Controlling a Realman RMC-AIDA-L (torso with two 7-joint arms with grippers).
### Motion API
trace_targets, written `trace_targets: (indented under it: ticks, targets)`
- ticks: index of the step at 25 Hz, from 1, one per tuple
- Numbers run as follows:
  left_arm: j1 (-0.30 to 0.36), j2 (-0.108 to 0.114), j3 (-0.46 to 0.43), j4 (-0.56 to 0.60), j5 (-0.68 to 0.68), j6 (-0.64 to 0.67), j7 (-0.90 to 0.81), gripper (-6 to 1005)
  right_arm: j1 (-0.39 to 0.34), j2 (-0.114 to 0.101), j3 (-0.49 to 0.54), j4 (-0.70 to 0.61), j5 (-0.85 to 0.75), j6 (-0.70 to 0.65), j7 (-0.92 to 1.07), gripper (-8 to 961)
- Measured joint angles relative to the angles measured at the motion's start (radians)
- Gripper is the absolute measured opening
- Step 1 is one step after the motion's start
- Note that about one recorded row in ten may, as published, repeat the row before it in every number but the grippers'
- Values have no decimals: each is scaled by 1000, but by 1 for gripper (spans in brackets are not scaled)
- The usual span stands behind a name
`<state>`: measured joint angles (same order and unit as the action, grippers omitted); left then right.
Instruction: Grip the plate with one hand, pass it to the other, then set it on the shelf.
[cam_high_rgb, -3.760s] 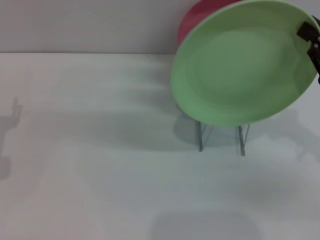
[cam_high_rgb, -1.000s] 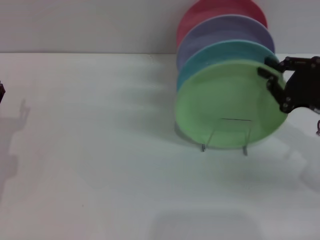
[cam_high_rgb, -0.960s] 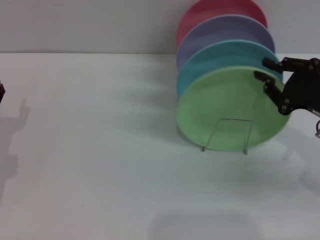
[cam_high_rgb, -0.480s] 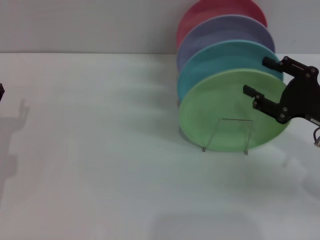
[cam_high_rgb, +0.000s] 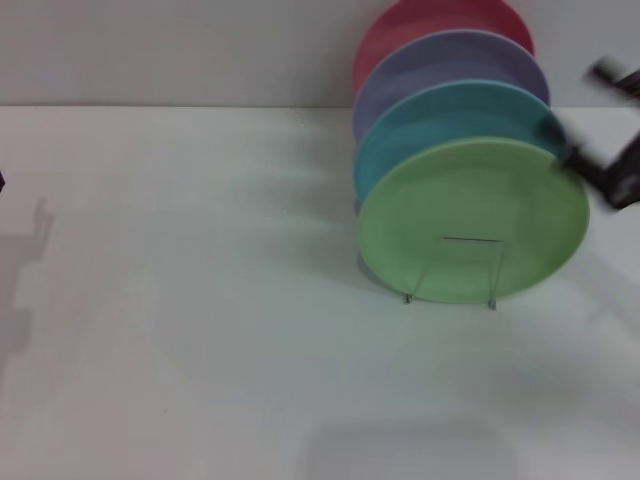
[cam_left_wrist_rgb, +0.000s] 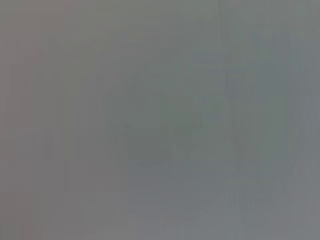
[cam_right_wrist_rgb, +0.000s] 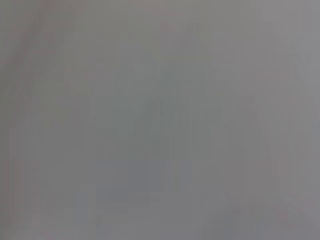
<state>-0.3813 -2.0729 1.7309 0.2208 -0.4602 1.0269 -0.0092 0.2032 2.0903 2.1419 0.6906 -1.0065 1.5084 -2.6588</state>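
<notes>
The light green plate (cam_high_rgb: 472, 195) stands upright on its edge in the front slot of the silver wire rack (cam_high_rgb: 470, 242), at the right of the head view. My right gripper (cam_high_rgb: 585, 115) is black and blurred at the right edge, beside the plate's upper right rim and apart from it, with its jaws spread wide and holding nothing. My left gripper shows only as a dark sliver (cam_high_rgb: 2, 182) at the left edge. Both wrist views show only plain grey.
Behind the green plate, a light blue plate (cam_high_rgb: 440, 115), a lavender plate (cam_high_rgb: 450, 60) and a red plate (cam_high_rgb: 420, 20) stand in the same rack. The white table (cam_high_rgb: 200, 300) stretches to the left and front. A wall runs along the back.
The right gripper set the green plate down into the rack's front slot, opened its jaws, and has now drawn back up and to the right, off the plate.
</notes>
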Motion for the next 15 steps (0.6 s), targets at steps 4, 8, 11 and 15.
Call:
trace_targets:
  ticks: [4,8,11,15]
  targets:
    - [10,0,-13,0,-1,0,0,758,-13,1,8,-167,352,87,-85,652]
    - [15,1,-15,0,-1,4,-1,758,-43,2,16,-269,590,24,-47,676]
    - [22,3,-28,0,-2,5,-3,758,-62,2,34,-341,725,-75,-16,743]
    - [34,4,-35,0,-2,5,-8,758,-78,2,35,-395,833,-133,-43,766]
